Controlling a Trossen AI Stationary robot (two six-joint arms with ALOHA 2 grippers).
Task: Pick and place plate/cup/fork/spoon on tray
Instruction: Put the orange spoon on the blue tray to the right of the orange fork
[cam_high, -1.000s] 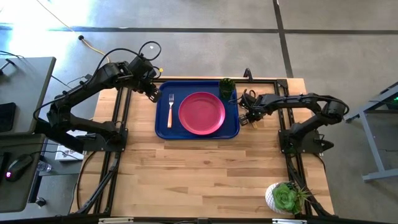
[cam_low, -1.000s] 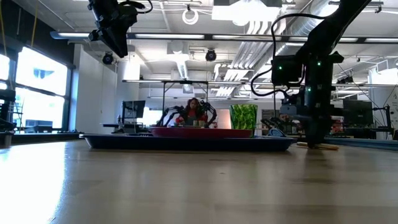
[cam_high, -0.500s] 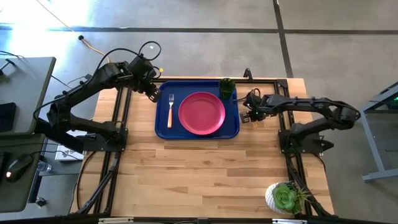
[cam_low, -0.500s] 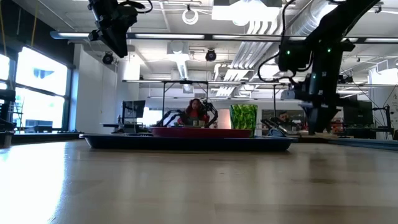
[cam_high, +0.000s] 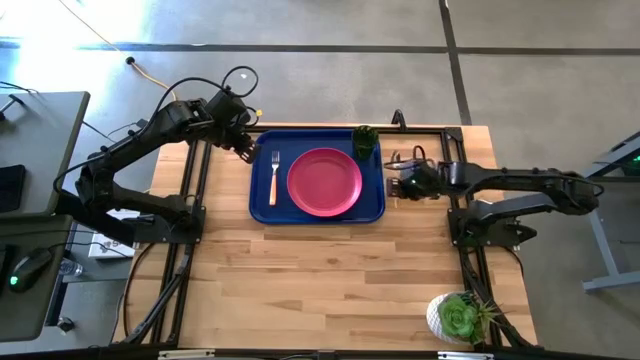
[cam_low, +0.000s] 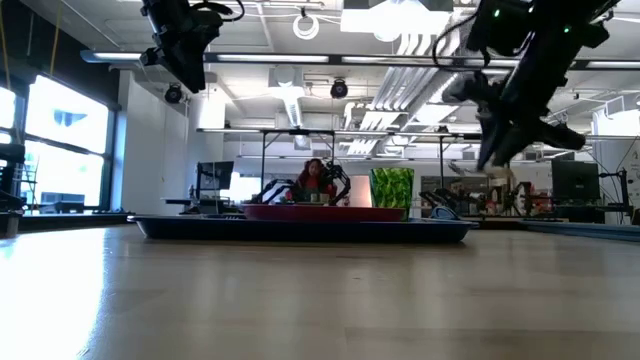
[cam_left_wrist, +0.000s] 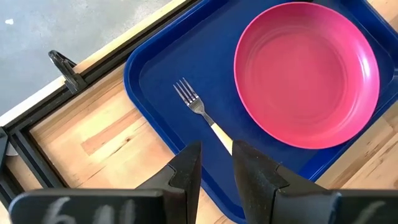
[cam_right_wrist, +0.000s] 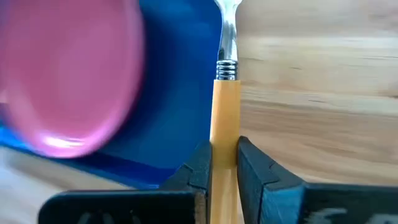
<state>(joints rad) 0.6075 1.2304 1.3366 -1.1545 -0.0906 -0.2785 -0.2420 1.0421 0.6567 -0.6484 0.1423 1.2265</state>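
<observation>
Right wrist view: right hand (cam_right_wrist: 217, 163) pinches spoon (cam_right_wrist: 225, 93) handle, spoon pointing forward beside tray (cam_right_wrist: 177, 87) edge.

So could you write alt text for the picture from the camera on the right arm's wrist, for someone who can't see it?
The right gripper pinches the orange handle of a spoon, whose metal neck points away over the wooden table. Beside it lies a dark blue tray with a pink plate on it.
</observation>
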